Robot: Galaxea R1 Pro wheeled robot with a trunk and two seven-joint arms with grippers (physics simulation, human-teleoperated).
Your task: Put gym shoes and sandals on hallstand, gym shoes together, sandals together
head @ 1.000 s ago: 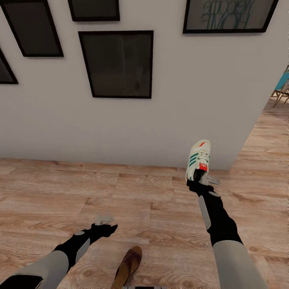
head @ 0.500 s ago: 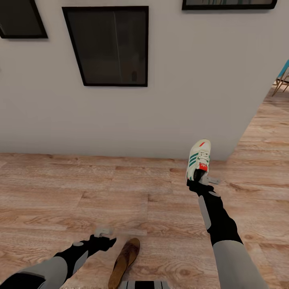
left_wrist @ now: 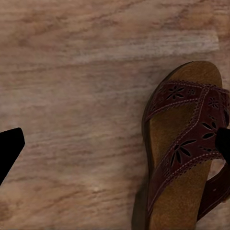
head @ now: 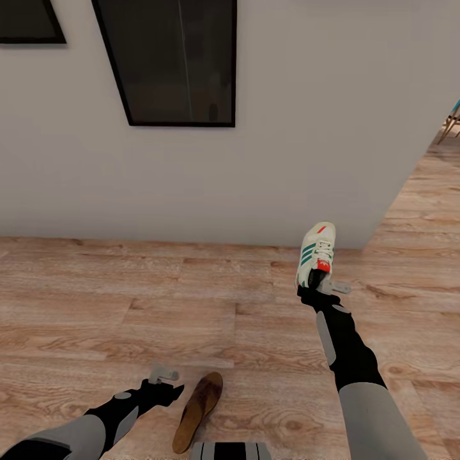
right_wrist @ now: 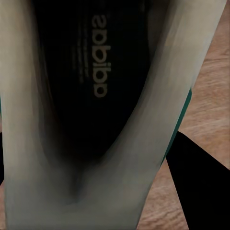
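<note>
Sandal [head: 199, 411] lies on the corridor floor [head: 191, 319] right in front of you, and since a second ago your view has dipped toward it while your left gripper [head: 165, 375], its fingers spread and empty, hovers just beside it. Farther out, your right gripper [head: 322, 286] is clenched on a gym shoe [head: 316, 254] held toe-up near the wall [head: 287, 160], unchanged. I'd judge the sandal is your next pick.

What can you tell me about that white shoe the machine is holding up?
The gym shoe is a white lace-up sneaker with three green side stripes, red-orange toe and tongue patches and a pale sole. The right pincer holds it at its opening, off the floor, toe up. Its dark insole carries printed lettering.
</note>
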